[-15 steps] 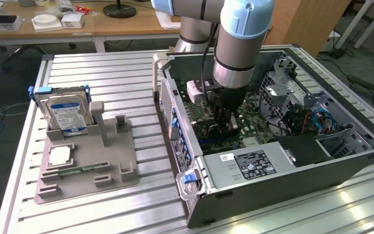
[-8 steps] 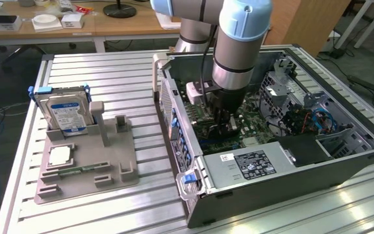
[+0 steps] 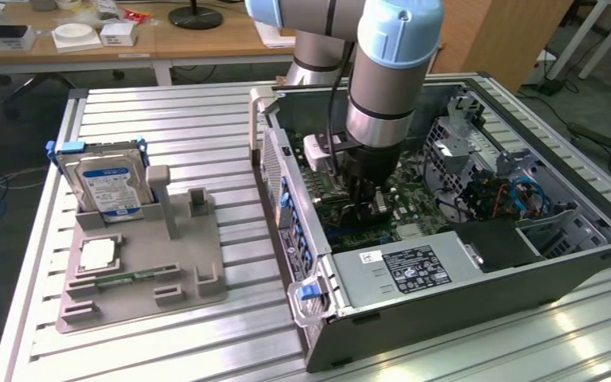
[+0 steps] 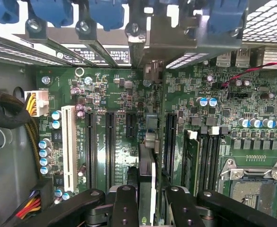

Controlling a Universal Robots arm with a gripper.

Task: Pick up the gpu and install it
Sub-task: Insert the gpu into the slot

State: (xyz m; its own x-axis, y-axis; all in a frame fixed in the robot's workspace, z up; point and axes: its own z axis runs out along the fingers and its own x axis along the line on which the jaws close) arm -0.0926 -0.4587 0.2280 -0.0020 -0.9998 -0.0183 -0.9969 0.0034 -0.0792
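Item, my gripper (image 4: 147,208): fingers (image 4: 125,208) clamped on the gpu (image 4: 148,161), seen edge-on in the wrist view; card held upright over the motherboard (image 4: 115,137), in line with the expansion slots (image 4: 109,146), its far end by the rear bracket openings; arm reaching down inside the open computer case (image 3: 560,270); beyond, on the exterior view's left, I logged a grey fixture tray (image 3: 136,294) with the hard drive (image 3: 109,187) standing in it.
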